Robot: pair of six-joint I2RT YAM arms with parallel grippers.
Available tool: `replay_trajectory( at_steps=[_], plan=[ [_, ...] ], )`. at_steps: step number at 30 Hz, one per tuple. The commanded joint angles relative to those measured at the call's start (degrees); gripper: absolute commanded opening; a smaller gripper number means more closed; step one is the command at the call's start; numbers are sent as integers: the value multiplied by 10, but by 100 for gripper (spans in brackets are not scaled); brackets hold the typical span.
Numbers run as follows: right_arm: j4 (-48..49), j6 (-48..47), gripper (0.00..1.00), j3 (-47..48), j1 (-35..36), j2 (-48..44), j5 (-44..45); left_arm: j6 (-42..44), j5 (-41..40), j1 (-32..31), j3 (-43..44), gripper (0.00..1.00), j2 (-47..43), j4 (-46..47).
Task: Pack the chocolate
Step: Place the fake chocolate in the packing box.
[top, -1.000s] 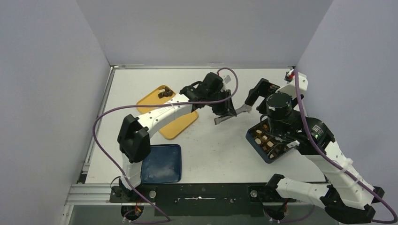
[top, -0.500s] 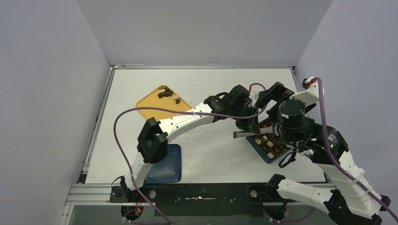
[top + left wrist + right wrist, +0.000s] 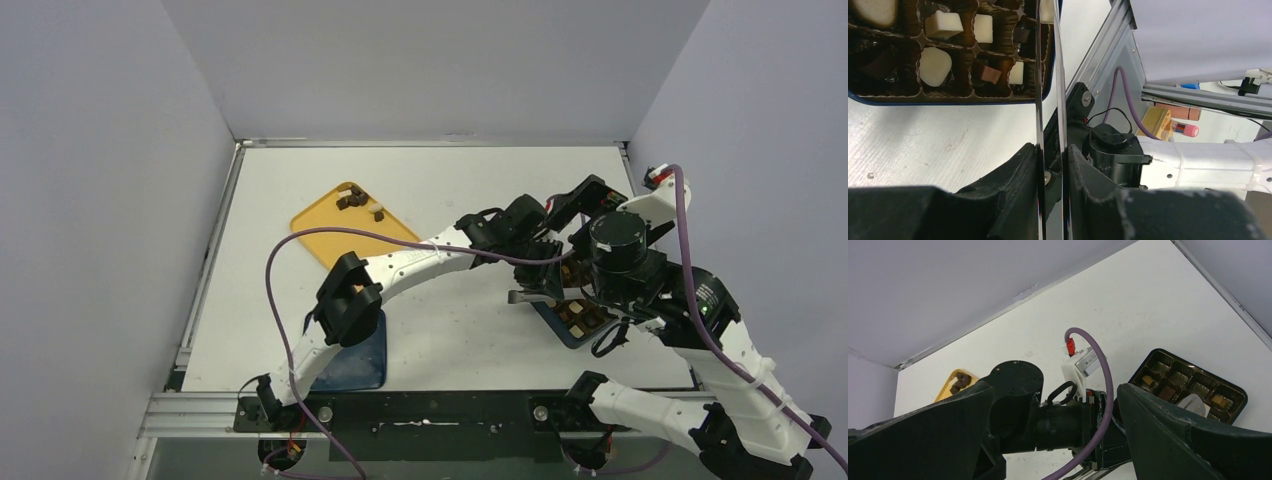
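the metal tongs (image 3: 1048, 100) are gripped by the left gripper (image 3: 1050, 167), its fingers (image 3: 1015, 172) closed on the two blades, which are pressed nearly together. the blades are seen running up the middle of the left wrist view, past the right edge of the compartmented box (image 3: 948, 99) in the upper left of that frame. chocolate (image 3: 934, 65) is seen in the box's cups: white pieces and a small brown square. in the top view the box is found at centre right, largely hidden under both arms. a few more pieces lie on the orange tray (image 3: 335, 240) at upper left of centre. the right gripper (image 3: 1054, 390) is spread wide open and nothing is gripped by it.
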Motion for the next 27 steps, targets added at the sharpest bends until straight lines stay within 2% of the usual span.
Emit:
replay_trajectory(
  at_steps=[1,12,16,27],
  plan=[
    [-9,16,100,13,-2,-15,18,2,12,-9,42,22,12,19],
    [-1,14,100,16,-2,-15,7,-4,11,-12,68,24,44,21],
    [-1,11,100,25,-2,-15,9,-4,4,-12,90,28,57,7],
    [3,11,100,36,-2,-20,8,3,-11,-12,96,30,53,-7]
  ],
)
